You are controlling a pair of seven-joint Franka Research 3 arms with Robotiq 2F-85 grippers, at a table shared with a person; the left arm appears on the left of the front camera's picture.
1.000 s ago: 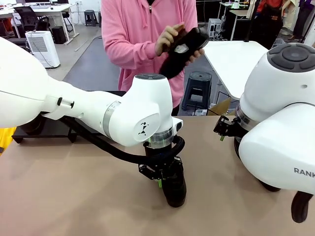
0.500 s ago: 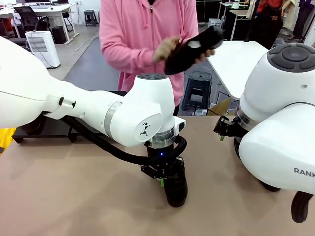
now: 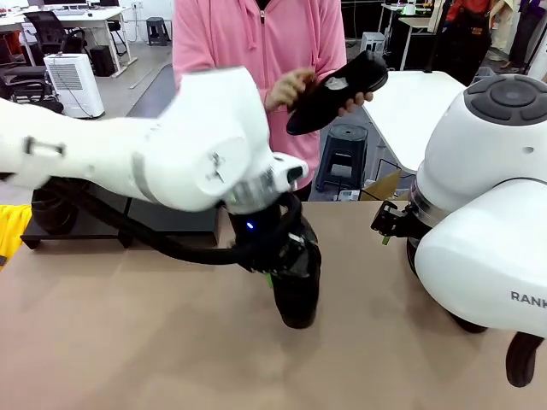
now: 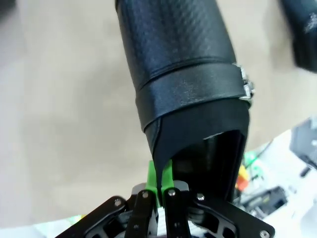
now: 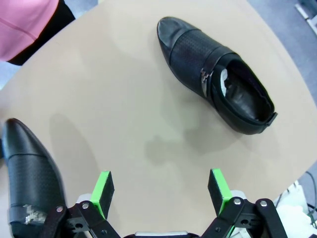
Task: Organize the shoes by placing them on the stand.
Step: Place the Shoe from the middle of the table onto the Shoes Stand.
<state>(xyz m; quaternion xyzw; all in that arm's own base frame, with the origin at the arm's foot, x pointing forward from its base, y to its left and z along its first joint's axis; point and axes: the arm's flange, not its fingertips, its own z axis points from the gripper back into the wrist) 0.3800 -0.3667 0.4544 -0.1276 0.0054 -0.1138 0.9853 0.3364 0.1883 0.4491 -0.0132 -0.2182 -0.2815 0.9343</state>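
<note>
L end effector (image 4: 159, 181), clamped on shoe (image 4: 178, 64) side rim, now swings it up toward stand (image 3: 175, 219) at 10 o'clock; R end effector (image 5: 158, 188) gapes.

The left arm (image 3: 128, 162) was blurred and hid part of the stand (image 3: 94, 224). In the left wrist view the top edge cut off the gripped shoe (image 4: 178, 59) at the toe, and a dark shape (image 4: 304, 29) in the corner was too blurred to name. The right arm (image 3: 487, 213) covered most of another shoe (image 3: 523, 359).
</note>
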